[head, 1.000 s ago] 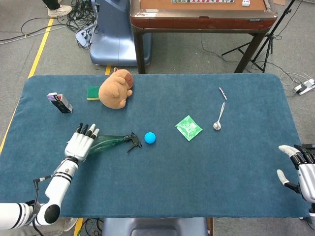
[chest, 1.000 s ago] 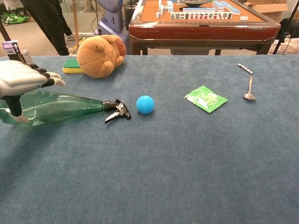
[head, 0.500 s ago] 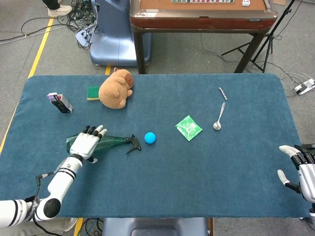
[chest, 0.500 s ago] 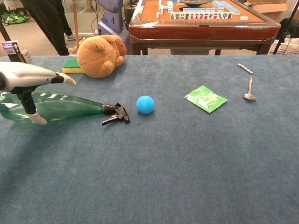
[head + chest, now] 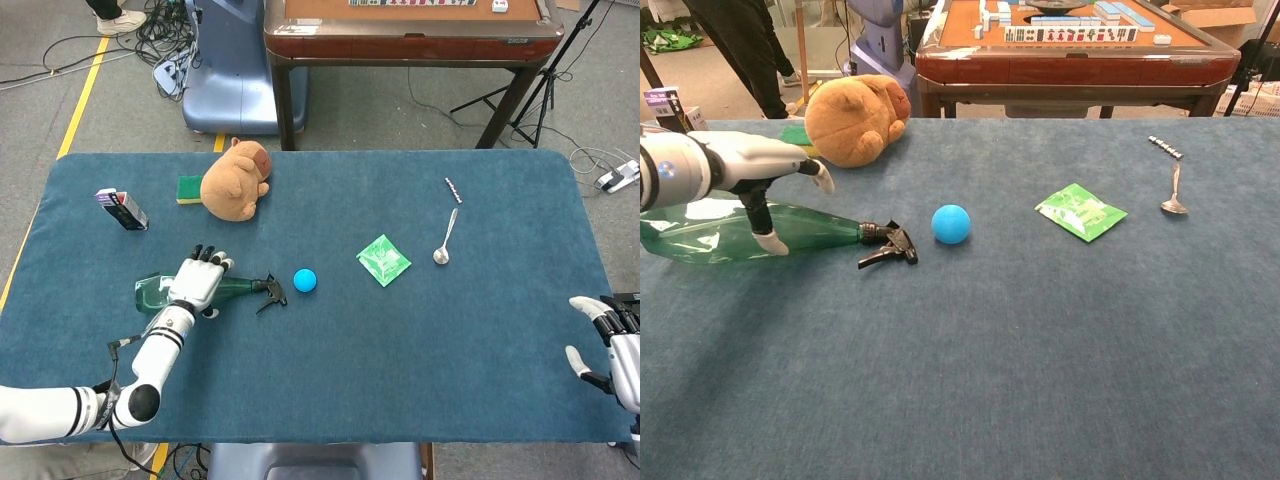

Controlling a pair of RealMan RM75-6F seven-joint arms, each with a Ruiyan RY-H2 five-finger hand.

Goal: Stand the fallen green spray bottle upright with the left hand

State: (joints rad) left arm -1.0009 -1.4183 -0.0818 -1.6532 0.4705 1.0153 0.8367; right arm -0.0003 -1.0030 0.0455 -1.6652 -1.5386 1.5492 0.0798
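Note:
The green spray bottle [image 5: 150, 293] lies on its side on the blue table cloth [image 5: 400, 350], left of centre. Its black trigger head [image 5: 272, 289] points right toward a blue ball [image 5: 305, 280]. My left hand [image 5: 197, 280] hovers over the bottle's middle with the fingers partly curled downward. In the chest view the left hand [image 5: 750, 165] spans the bottle [image 5: 700, 235], and its thumb hangs down at the near side. The fingers are not wrapped around it. My right hand [image 5: 610, 345] hovers with fingers apart at the table's right near corner, holding nothing.
A brown plush animal [image 5: 236, 180] and a green sponge [image 5: 189, 188] lie behind the bottle. A small box [image 5: 122, 209] stands at the far left. A green packet [image 5: 383, 260] and a spoon [image 5: 444, 240] lie right of centre.
My left hand has slid right along the bottle, from its base end to its middle. The bottle's base has come into view and the bottle shifted slightly. The right hand has stayed put.

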